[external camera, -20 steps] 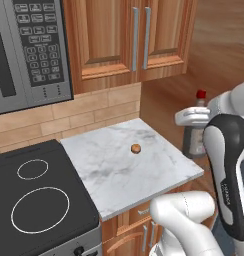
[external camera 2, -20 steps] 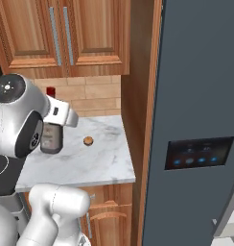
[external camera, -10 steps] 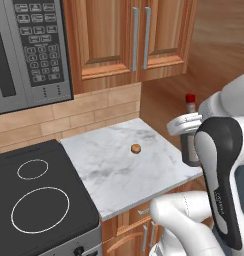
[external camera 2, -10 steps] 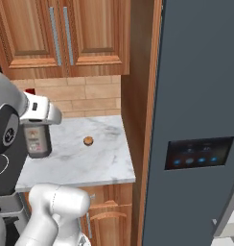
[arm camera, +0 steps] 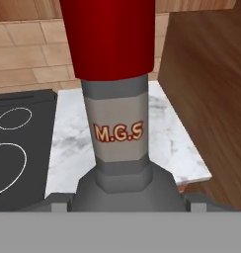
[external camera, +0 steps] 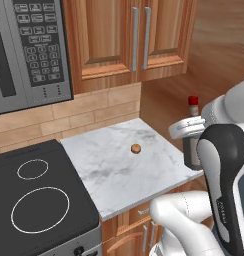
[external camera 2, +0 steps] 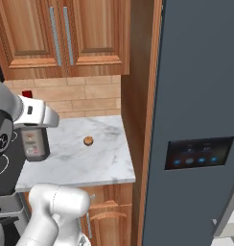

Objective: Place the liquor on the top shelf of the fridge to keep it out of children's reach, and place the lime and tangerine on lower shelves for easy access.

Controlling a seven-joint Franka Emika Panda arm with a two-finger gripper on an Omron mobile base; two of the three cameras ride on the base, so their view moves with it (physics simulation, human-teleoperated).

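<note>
Liquor (arm camera: 117,133), neck label: "M.G.S" in yellow letters outlined red, on a pale band below the red cap. Body label in the right base view: print too small to read. Microwave (external camera: 31,50) keypad: button markings present, illegible. Fridge (external camera 2: 200,96) door panel: blue lights, no legible characters.

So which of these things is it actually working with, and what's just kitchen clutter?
For the job:
- liquor bottle, held up in the gripper
- tangerine on the counter
- fridge, a door open

Just there:
- microwave
- stove
- wall cupboards
</note>
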